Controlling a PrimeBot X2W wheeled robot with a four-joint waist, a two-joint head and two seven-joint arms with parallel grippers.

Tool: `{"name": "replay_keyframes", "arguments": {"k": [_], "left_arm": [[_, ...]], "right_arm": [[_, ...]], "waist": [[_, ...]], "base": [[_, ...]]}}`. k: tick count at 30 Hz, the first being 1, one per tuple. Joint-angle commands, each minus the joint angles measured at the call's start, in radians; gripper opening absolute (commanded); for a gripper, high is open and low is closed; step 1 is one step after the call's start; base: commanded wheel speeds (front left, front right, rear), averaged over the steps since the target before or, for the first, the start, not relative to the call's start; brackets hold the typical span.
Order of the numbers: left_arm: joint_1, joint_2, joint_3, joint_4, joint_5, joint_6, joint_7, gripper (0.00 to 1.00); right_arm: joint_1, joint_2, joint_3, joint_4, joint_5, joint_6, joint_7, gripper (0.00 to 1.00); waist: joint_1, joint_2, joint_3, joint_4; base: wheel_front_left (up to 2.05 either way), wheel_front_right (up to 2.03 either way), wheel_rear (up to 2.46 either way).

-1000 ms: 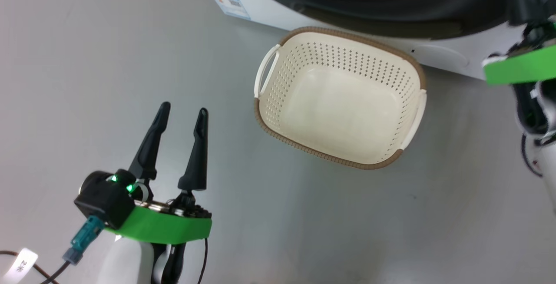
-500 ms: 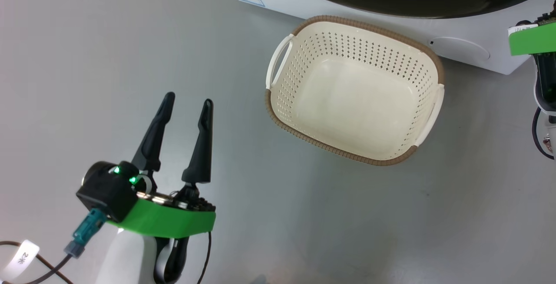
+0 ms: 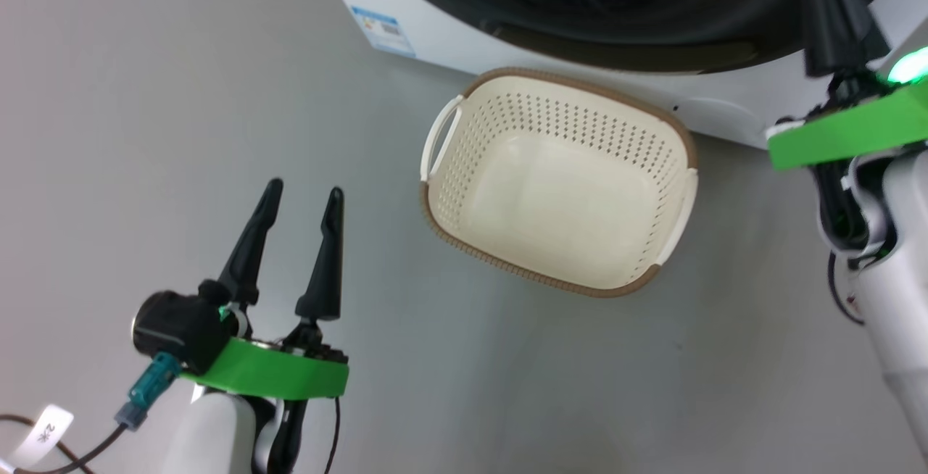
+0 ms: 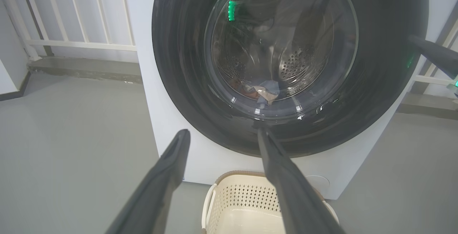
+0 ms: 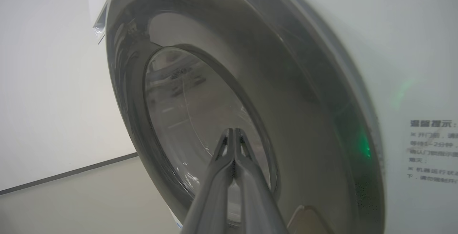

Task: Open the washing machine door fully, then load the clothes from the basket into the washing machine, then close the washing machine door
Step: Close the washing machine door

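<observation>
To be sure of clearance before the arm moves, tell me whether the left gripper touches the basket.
Apart. In the head view, grey floor shows plainly between the open left gripper and the basket.

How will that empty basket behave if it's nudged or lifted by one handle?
The basket is probably light: empty, with thin perforated walls. Low and wide on the smooth floor, it would likely slide rather than tip. Lifted by one handle, it would probably hang tilted yet keep its shape, being moulded plastic by the look.
</observation>
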Motion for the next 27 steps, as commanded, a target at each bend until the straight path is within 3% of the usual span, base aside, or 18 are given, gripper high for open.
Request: {"name": "replay_keyframes", "arguments": {"k": [1, 5, 6, 8, 27], "left_arm": [[0.020, 0.022, 0.043, -0.009, 0.015, -0.004, -0.006, 1.00], [0.044, 0.031, 0.065, 0.014, 0.028, -0.004, -0.006, 1.00], [0.050, 0.036, 0.070, 0.020, 0.029, -0.004, -0.006, 1.00], [0.060, 0.048, 0.081, 0.032, 0.029, -0.004, -0.006, 1.00], [0.131, 0.131, 0.173, 0.082, 0.041, -0.004, -0.006, 1.00]], "right_arm": [[0.033, 0.018, 0.019, -0.029, 0.016, 0.000, -0.005, 0.12], [0.092, 0.035, 0.030, -0.042, 0.022, 0.000, -0.005, 0.50], [0.108, 0.039, 0.031, -0.045, 0.023, 0.000, -0.005, 0.80], [0.137, 0.046, 0.030, -0.048, 0.023, 0.000, -0.005, 1.00], [0.379, 0.078, -0.008, -0.064, 0.024, 0.000, -0.005, 1.00]], "waist": [[0.0000, 0.0000, -0.037, -0.030], [0.0000, 0.0000, -0.081, -0.060], [0.0000, 0.0000, -0.092, -0.068], [0.0000, 0.0000, -0.114, -0.085], [0.0000, 0.0000, -0.258, -0.279]], "base": [[0.00, 0.00, 0.00], [0.00, 0.00, 0.00], [0.00, 0.00, 0.00], [0.00, 0.00, 0.00], [0.00, 0.00, 0.00]]}}
